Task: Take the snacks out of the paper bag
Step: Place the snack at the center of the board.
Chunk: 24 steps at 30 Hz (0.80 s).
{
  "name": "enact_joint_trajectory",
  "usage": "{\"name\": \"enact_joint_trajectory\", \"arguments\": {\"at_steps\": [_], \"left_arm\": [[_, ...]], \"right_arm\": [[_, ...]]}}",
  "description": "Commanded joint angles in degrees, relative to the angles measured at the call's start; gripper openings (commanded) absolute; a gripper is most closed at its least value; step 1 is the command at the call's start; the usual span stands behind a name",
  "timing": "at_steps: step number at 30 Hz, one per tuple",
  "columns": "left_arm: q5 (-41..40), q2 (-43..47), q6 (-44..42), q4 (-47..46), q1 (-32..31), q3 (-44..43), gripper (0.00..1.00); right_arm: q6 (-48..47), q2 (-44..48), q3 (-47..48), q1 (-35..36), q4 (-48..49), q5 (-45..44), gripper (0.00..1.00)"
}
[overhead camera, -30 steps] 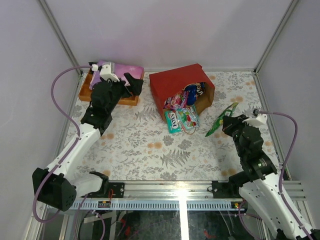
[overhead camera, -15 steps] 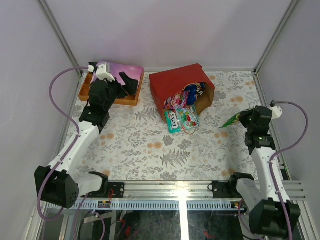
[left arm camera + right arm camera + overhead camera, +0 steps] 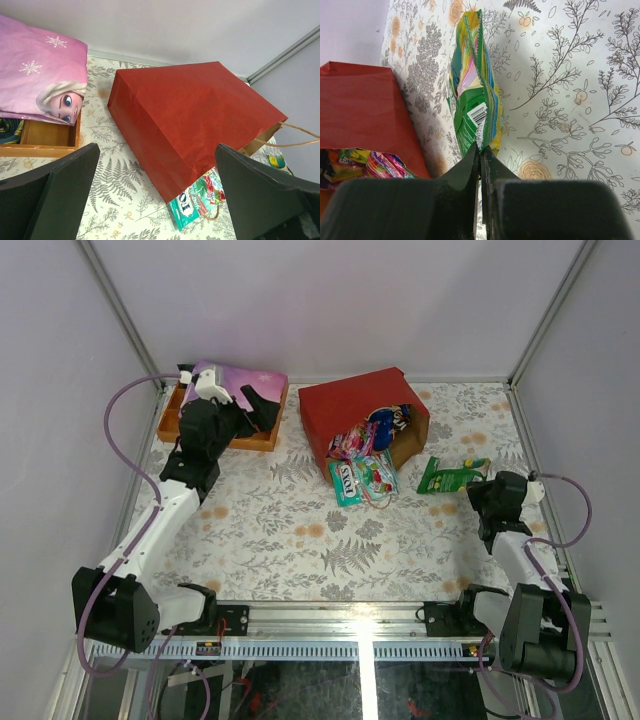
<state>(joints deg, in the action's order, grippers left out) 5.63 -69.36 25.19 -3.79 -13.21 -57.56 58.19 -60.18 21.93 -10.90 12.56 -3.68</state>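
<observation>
L side: we see the orange tray (image 3: 172, 422) w/ a pink-purple cloth (image 3: 245, 378) in it. The left gripper (image 3: 258, 402) hovers over it, jaws wide apart, holding nothing. Centre: the red paper bag (image 3: 350, 405) lies on its side (mouth toward the near edge), w/ snacks (image 3: 360, 455) spilling out: pink, teal, blue pkts. R of it: a green packet (image 3: 452, 474) is held up over the table (image 3: 300, 540), w/ the right gripper (image 3: 481, 152) pinched shut on its edge.

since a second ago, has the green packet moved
Yes. The green packet, pinched in the right tool, has swung from a steep diagonal to nearly level, and its left end now sits closer to the red bag.
</observation>
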Motion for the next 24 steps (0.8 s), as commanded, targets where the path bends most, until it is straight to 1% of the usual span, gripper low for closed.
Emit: {"name": "enact_joint_trajectory", "arguments": {"at_steps": [1,7,11,14,18,24], "left_arm": [[1.8,0.4,0.8,-1.7,0.8,0.5,1.00],[4.5,-1.6,2.0,-2.7,0.8,0.1,1.00],[4.9,-2.8,2.3,-3.0,0.8,0.0,1.00],[4.8,-3.1,1.8,-2.5,0.9,-0.2,1.00],[3.9,-2.8,1.0,-2.0,1.2,-0.2,1.00],[4.2,-2.0,0.0,-2.5,1.6,0.7,1.00]], "right_arm": [[5.9,-1.4,0.1,-0.3,7.9,-3.3,0.00],[10.8,-9.8,0.0,-0.2,14.4,-3.0,0.00],[10.1,-15.2,4.8,-0.3,16.3,-6.1,0.00],[4.4,-20.9,14.5,-0.7,13.3,-7.5,0.02],[-4.2,-30.2,29.2,-1.3,7.5,-5.5,0.02],[-8.4,-45.1,44.3,-3.4,3.2,-1.0,0.00]]}}
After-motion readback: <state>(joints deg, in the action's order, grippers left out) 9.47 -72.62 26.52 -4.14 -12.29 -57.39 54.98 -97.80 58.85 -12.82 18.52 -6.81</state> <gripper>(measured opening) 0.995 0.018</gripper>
